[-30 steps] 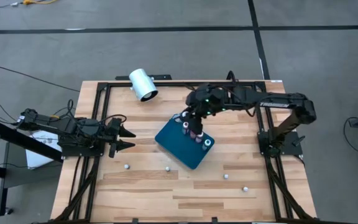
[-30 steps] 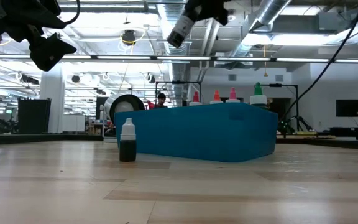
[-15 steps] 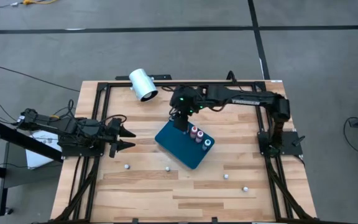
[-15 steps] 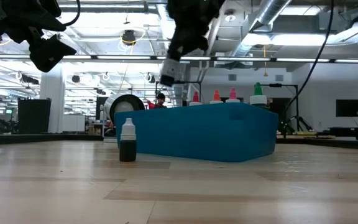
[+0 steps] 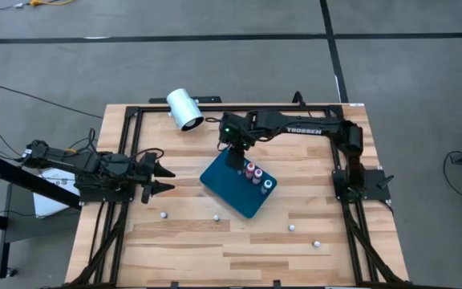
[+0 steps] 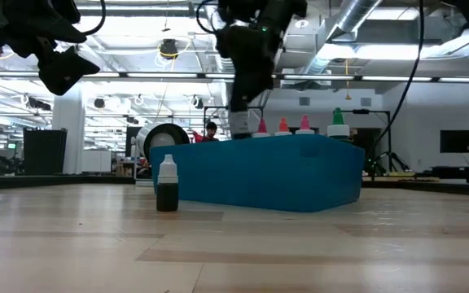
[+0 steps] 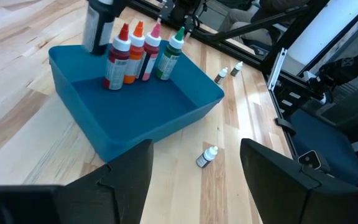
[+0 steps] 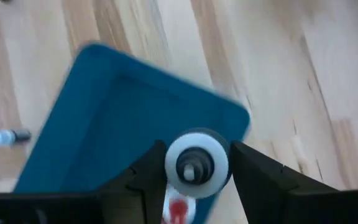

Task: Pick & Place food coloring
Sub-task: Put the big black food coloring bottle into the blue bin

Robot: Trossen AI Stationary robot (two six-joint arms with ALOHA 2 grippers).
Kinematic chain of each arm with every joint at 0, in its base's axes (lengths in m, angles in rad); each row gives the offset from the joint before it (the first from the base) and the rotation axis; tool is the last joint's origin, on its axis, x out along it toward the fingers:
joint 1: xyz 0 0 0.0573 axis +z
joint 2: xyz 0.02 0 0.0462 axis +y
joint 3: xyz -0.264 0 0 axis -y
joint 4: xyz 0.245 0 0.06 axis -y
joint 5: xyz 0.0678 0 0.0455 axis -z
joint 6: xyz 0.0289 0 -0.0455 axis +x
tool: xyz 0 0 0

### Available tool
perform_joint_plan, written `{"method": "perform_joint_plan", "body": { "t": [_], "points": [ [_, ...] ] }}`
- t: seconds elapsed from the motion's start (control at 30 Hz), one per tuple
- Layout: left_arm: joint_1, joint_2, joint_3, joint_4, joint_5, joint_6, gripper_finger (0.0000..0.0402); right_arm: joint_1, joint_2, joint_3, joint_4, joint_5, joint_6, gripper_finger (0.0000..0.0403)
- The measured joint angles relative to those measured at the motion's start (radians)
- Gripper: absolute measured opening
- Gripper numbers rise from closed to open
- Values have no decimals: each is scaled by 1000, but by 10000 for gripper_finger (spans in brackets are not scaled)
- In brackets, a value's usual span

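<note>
The right gripper (image 5: 235,155) holds a white-capped food coloring bottle (image 8: 196,163) between its fingers, over the far corner of the teal tray (image 5: 227,186), beside the bottles standing inside. The left gripper (image 5: 165,179) waits partly open at the counter's (image 5: 191,241) left.

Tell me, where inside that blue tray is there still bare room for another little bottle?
The tray is crowded only along one wall, where four bottles stand in a row and the right gripper lowers a white-capped bottle beside them. The floor from that row to the opposite wall is bare.
</note>
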Motion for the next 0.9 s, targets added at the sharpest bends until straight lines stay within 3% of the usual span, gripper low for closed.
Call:
{"method": "perform_joint_plan", "body": {
  "t": [0.53,0.9],
  "points": [
    [0,0,0,1,0,-9,233,-4,37,-10,19,-2,-16,160],
    [0,0,0,1,8,-14,233,-1,133,-13,21,-5,-40,158]
  ]
}}
